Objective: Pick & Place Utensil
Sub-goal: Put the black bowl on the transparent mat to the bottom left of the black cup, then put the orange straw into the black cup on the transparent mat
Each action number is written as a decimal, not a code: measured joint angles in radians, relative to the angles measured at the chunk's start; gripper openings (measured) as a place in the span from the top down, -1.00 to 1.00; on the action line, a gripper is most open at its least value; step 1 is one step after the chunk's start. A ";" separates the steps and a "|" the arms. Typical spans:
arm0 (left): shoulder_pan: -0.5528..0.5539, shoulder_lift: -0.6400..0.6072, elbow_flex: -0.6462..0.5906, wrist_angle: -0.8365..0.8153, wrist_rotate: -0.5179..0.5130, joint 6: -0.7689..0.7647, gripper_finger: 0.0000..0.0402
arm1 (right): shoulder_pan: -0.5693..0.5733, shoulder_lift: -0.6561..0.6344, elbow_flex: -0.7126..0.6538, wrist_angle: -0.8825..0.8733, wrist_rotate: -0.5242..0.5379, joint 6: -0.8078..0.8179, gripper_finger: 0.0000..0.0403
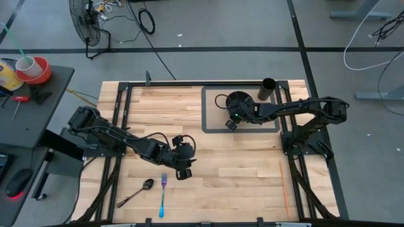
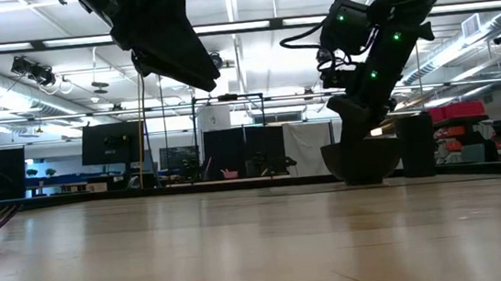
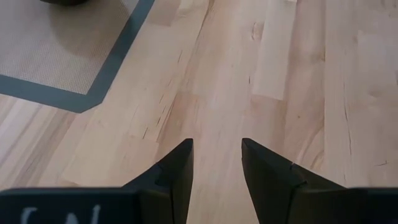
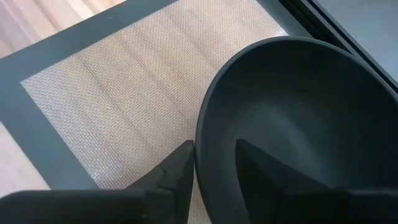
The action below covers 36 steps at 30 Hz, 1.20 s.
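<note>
A fork (image 1: 163,193) with a purple head and blue handle and a black spoon (image 1: 135,193) lie flat on the wooden table near its near edge. My left gripper (image 1: 184,168) (image 3: 217,163) hovers open just right of and beyond the fork's head, well above the wood. A black bowl (image 1: 239,101) (image 4: 298,118) (image 2: 363,163) stands on a grey-bordered mat (image 1: 214,107). My right gripper (image 1: 232,120) (image 4: 214,163) is at the bowl's near rim, part open around it. My right gripper straddles the black bowl's rim (image 4: 203,144) on the side toward the table's near edge, one finger (image 4: 267,174) inside the bowl and one finger (image 4: 177,171) outside. The fingers come slanting down from above. The bowl stays upright with its base on the mat.
A black cup (image 1: 267,88) (image 2: 417,145) stands upright at the mat's far right corner beside the bowl. A thin orange stick (image 1: 284,188) lies by the table's right edge. Bare wood stretches between the mat and the utensils. Black frame rails border the table.
</note>
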 joint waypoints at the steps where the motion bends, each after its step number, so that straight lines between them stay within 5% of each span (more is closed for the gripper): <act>1: 0.000 0.000 0.000 0.000 0.000 0.000 0.30 | 0.000 0.000 0.000 0.000 -0.001 0.000 0.41; 13: 0.000 0.000 0.000 0.001 0.000 -0.002 0.30 | 0.031 -0.010 0.000 0.009 0.017 0.007 0.02; 22: 0.000 0.000 0.000 0.003 0.000 -0.006 0.30 | 0.110 -0.169 0.000 0.003 0.011 0.018 -0.27; 30: 0.000 0.000 0.000 0.031 -0.007 0.008 0.30 | 0.271 -0.305 0.000 0.032 -0.282 0.016 -0.25; 36: 0.000 0.000 0.000 0.086 -0.010 0.075 0.30 | 0.463 -0.295 0.000 -0.017 -0.316 0.060 -0.20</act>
